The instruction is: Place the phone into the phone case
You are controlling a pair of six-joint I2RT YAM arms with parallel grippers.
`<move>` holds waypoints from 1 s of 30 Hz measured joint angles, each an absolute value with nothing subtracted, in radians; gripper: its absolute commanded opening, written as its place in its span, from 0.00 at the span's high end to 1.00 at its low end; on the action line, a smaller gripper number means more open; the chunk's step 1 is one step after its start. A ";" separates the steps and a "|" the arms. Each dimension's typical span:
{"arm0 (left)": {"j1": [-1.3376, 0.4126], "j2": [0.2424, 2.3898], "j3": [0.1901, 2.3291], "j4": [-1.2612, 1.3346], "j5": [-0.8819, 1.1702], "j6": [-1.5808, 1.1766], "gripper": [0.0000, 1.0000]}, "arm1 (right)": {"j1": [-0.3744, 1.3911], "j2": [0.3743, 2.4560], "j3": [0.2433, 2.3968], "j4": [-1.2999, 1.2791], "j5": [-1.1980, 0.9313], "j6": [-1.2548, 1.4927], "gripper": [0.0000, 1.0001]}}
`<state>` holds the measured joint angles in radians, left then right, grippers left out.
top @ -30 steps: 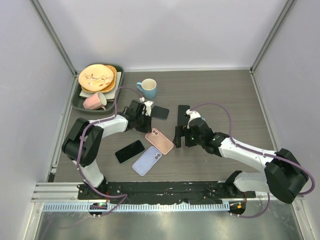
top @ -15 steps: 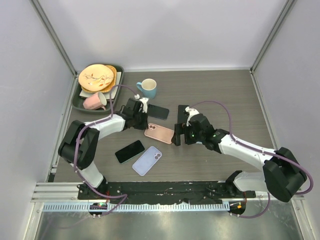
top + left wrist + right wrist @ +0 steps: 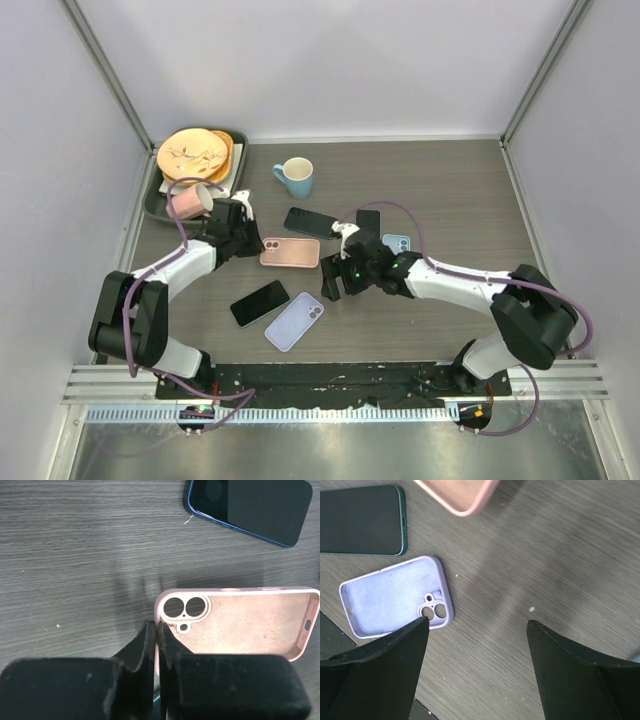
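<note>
The pink case [image 3: 240, 625] is pinched at its rim by the closed left gripper [image 3: 156, 630]; the right gripper [image 3: 477, 624] is spread wide, empty.

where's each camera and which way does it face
Top external: above and behind, looking down on the table; left arm, right arm show.
Left wrist: looks down at the pink case; left gripper shut on its wall.
Right wrist: looks down at the lilac case; open right gripper frames bare table.
Shared: pink case in all three.
</note>
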<state>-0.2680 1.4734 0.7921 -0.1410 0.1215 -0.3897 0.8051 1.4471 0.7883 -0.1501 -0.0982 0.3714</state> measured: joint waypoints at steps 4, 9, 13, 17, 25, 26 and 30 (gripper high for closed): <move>-0.271 1.465 0.791 -0.142 0.116 -0.387 0.61 | 0.856 1.532 0.829 -0.150 -0.096 0.371 0.31; -0.271 1.465 0.791 -0.148 0.108 -0.399 0.36 | 0.903 1.610 0.860 -0.147 -0.090 0.374 0.41; -0.271 1.461 0.789 -0.150 0.099 -0.407 0.32 | 0.931 1.635 0.866 -0.139 -0.090 0.378 0.51; -0.271 1.438 0.779 -0.154 0.096 -0.408 0.30 | 0.944 1.650 0.866 -0.127 -0.098 0.380 0.68; -0.271 1.370 0.760 -0.156 0.112 -0.409 0.30 | 0.947 1.665 0.866 -0.123 -0.125 0.365 0.99; -0.271 1.365 0.757 -0.156 0.121 -0.410 0.31 | 0.947 1.665 0.866 -0.127 -0.125 0.364 0.99; -0.271 1.357 0.741 -0.153 0.176 -0.418 0.32 | 0.947 1.645 0.848 -0.133 -0.116 0.345 0.99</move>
